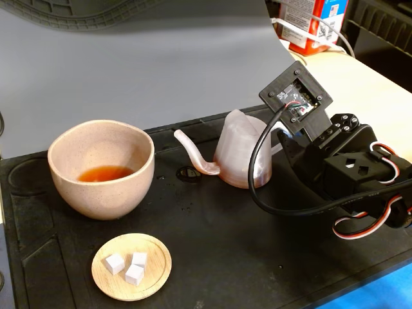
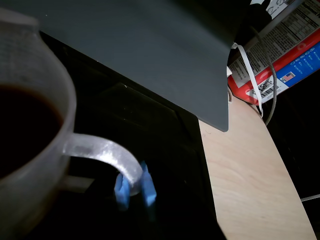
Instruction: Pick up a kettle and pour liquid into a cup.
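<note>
The cup (image 1: 102, 168) stands at the left of the black mat (image 1: 257, 257) in the fixed view, with a little reddish-brown liquid (image 1: 104, 173) in its bottom. The kettle (image 1: 243, 151) stands upright on the mat to its right, apart from it, its spout toward the cup. In the wrist view dark liquid fills the kettle, and the gripper (image 2: 135, 189), with blue pads (image 2: 148, 187), is clamped on the loop handle (image 2: 107, 155). The arm (image 1: 341, 164) leans in from the right. A saucer (image 1: 132, 266) with three white cubes (image 1: 127, 265) lies near the mat's front edge.
</note>
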Robot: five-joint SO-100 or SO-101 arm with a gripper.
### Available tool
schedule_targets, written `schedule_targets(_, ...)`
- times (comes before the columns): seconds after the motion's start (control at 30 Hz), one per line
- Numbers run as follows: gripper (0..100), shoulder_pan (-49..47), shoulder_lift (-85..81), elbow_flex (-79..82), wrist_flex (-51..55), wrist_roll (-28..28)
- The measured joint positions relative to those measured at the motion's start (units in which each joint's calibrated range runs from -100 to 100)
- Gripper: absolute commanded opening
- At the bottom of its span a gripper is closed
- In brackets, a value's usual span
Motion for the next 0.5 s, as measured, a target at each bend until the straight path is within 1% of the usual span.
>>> schedule_targets(0.3, 0, 0.0, 0.2, 0.0, 0.0, 0.0)
schedule_targets(0.5, 1, 0.0, 0.3, 0.0, -2.0, 0.3)
